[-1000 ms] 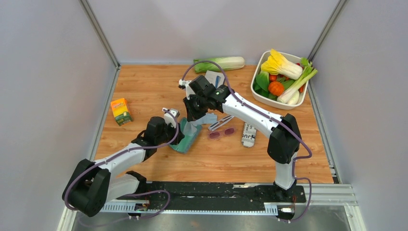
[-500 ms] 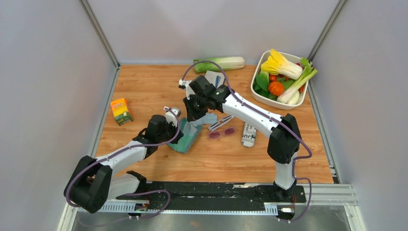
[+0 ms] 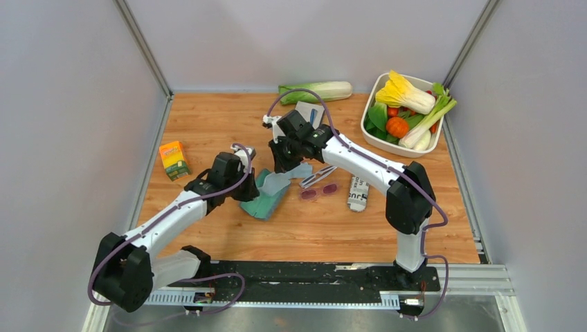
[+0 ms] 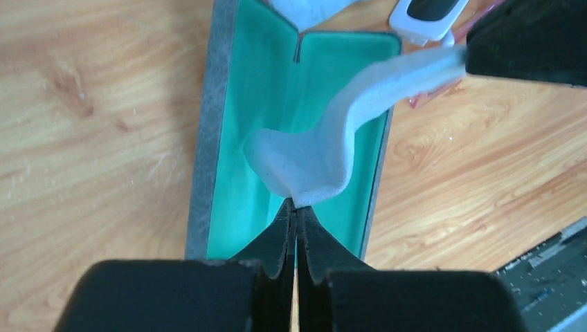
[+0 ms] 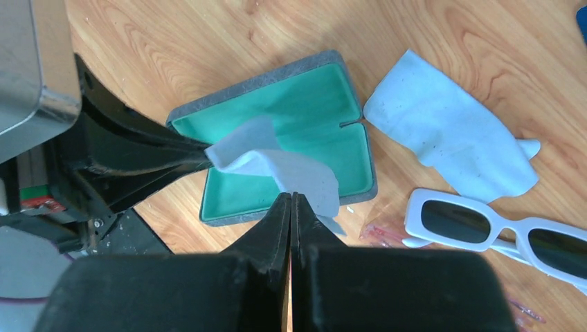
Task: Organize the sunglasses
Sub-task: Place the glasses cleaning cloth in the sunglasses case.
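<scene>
You see the sunglasses (image 3: 318, 191), thin-framed with translucent pink-purple lenses, lying flat near the middle of the tabletop (image 3: 228, 124), arms folded.

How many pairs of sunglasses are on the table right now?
2. A white-framed pair lies right of the open case, and a pink-lensed pair lies just nearer the arms' bases. The arms could hide more.

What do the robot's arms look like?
The left arm and right arm are white tubes with chunky black joints. A purple cable loops along each. The left gripper and right gripper have flat black fingers tapering to thin tips.
</scene>
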`<move>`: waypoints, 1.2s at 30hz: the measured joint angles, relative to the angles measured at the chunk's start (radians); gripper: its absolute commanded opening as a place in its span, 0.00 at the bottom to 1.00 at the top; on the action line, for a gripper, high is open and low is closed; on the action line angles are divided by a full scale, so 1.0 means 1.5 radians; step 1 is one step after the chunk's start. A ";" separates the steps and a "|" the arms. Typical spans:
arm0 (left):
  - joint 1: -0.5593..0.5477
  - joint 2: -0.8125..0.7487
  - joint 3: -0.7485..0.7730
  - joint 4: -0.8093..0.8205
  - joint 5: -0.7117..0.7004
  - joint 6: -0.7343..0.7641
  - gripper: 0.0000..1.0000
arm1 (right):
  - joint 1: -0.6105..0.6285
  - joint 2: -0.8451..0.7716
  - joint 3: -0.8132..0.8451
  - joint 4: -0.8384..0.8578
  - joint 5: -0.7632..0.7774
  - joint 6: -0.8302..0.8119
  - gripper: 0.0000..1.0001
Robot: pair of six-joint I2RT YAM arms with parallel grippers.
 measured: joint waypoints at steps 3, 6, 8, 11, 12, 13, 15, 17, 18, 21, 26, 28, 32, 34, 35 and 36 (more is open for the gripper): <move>0.000 -0.001 0.025 -0.065 0.000 -0.017 0.00 | -0.004 0.000 -0.013 0.025 0.002 -0.006 0.00; 0.000 -0.008 0.053 -0.126 0.001 -0.033 0.00 | -0.007 0.000 -0.031 0.046 -0.001 -0.011 0.00; 0.000 -0.012 0.071 -0.161 -0.002 -0.038 0.00 | -0.008 0.000 -0.041 0.059 -0.004 -0.015 0.00; 0.000 -0.013 0.099 -0.206 -0.006 -0.047 0.00 | -0.008 0.000 -0.055 0.083 -0.013 -0.020 0.00; 0.000 -0.012 0.105 -0.216 -0.005 -0.049 0.00 | -0.008 0.000 -0.060 0.093 -0.016 -0.022 0.00; 0.000 -0.011 0.109 -0.225 0.001 -0.050 0.00 | -0.008 0.000 -0.064 0.100 -0.018 -0.023 0.00; 0.000 -0.007 0.110 -0.232 0.019 -0.052 0.00 | -0.008 0.000 -0.071 0.111 -0.020 -0.025 0.00; 0.000 -0.002 0.110 -0.239 0.039 -0.057 0.00 | -0.010 0.000 -0.079 0.117 -0.021 -0.027 0.00; 0.000 0.000 0.110 -0.242 0.049 -0.060 0.00 | -0.011 0.000 -0.085 0.123 -0.022 -0.028 0.00; 0.000 0.003 0.110 -0.251 0.067 -0.062 0.00 | -0.014 0.000 -0.098 0.130 -0.025 -0.032 0.00; 0.000 0.030 0.110 -0.266 0.069 -0.063 0.00 | -0.017 0.000 -0.114 0.157 -0.037 -0.033 0.00; 0.000 0.049 0.110 -0.269 0.069 -0.061 0.00 | -0.017 0.000 -0.123 0.169 -0.042 -0.034 0.00; 0.001 0.106 0.116 -0.273 0.068 -0.058 0.00 | -0.017 0.000 -0.129 0.184 -0.048 -0.035 0.00; 0.005 0.121 0.117 -0.270 0.069 -0.055 0.00 | -0.017 0.000 -0.129 0.194 -0.049 -0.035 0.00; 0.009 0.126 0.117 -0.269 0.069 -0.053 0.00 | -0.017 0.001 -0.129 0.196 -0.050 -0.035 0.00; 0.013 0.128 0.118 -0.269 0.069 -0.051 0.00 | -0.017 0.002 -0.129 0.199 -0.050 -0.035 0.00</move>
